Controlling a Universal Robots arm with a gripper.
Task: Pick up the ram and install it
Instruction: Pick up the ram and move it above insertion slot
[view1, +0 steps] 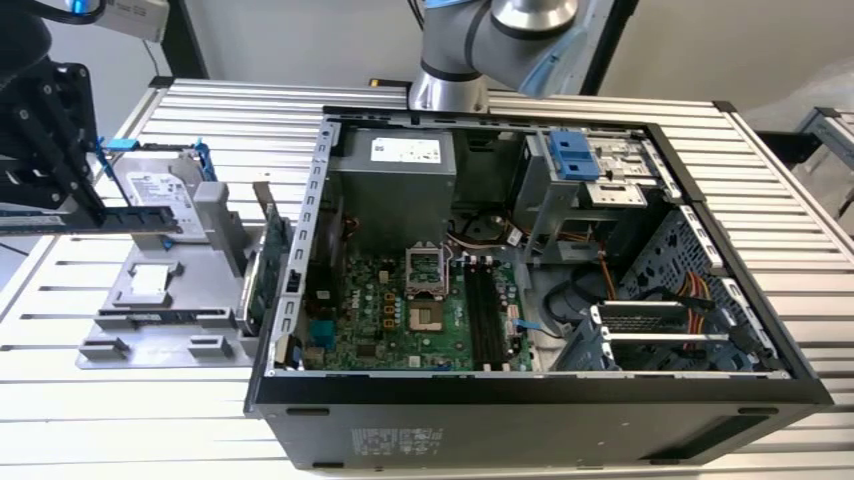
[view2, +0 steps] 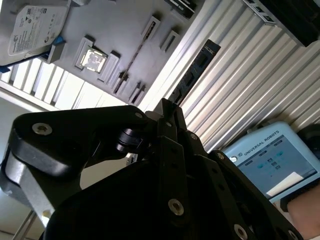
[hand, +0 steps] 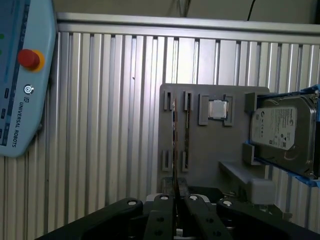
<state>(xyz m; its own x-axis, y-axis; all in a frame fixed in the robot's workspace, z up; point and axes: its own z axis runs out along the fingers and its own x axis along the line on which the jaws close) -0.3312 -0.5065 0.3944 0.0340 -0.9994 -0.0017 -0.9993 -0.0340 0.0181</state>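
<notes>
big ribbed aluminium tabletop (view1: 200, 110), silver slats running right across. on it, the open black computer case (view1: 534, 392) lies on its side, a deep steel box. inside: a green motherboard (view1: 387, 310) flat on the floor of the case with long black slots (view1: 481, 310), a grey boxy power supply (view1: 394, 175) at the far end, a blue plastic bracket (view1: 577, 158) on the drive cage, and orange cables (view1: 694, 295) at the exterior view's right.

to the exterior view's left of the case sits a matte grey moulded tray (view1: 174, 320). it carries a silver hard drive (view1: 167, 190) in blue rails and, in a square pocket, a shiny processor chip (hand: 217, 109). a green expansion card (view1: 274, 255) stands on edge between the tray and the case wall.

and the hand (view1: 94, 215), black and jointed, is clamped tight on the ram (view1: 140, 217). the thin dark stick is held level in the air over the tray side, outside the case. in the first wrist view it shows edge-on between the fingers (hand: 192, 202).
</notes>
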